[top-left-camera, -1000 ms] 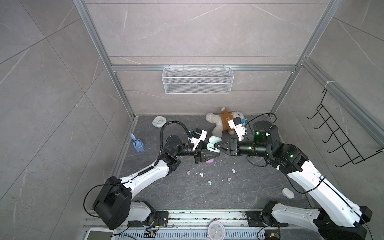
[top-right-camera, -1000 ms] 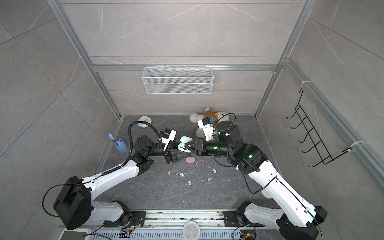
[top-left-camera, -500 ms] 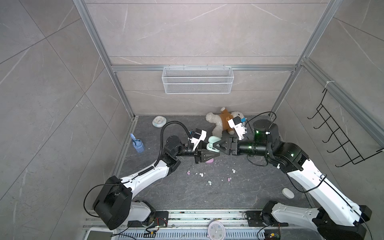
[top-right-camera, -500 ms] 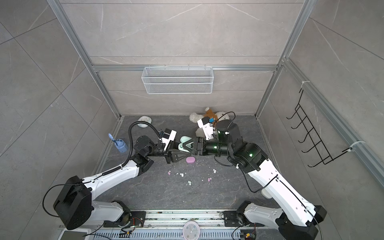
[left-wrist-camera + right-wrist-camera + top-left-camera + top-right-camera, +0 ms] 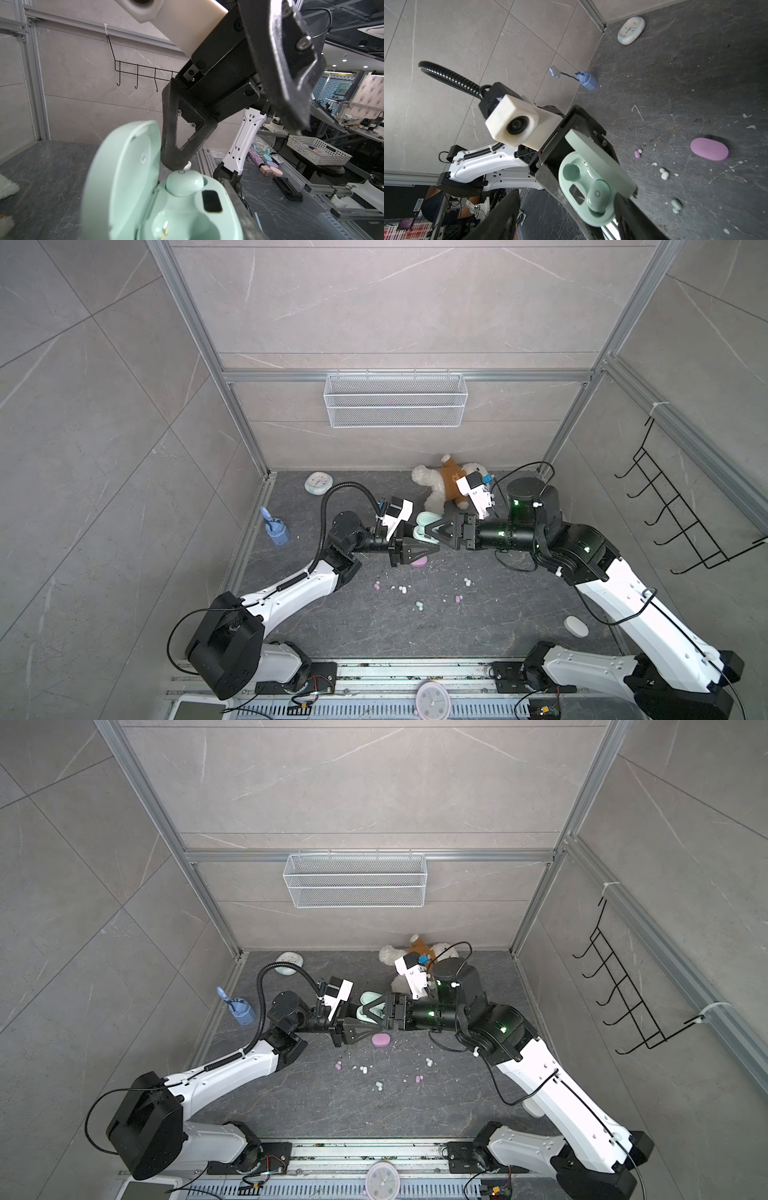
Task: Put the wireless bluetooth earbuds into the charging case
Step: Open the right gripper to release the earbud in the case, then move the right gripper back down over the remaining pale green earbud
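Nearer the camera than the mint-green plastic charging case, a handful of tiny glossy bean-shaped earbuds lie loose on the dark grey stone-look desk. They're pink, white and one mint, all well short of the case. Just below the case there's a closed pink oval plastic case sitting on the desk. The mint case itself is held up off the desk with its lid open, the left gripper jaws clamped on its base. One mint-green earbud sits in a socket, and the other socket shows its gold contacts. The right gripper is right at the case, jaws spread and holding nothing, with one fingertip just above the seated bud. Behind the case, a white teddy bear in a brown top lies by the back wall.
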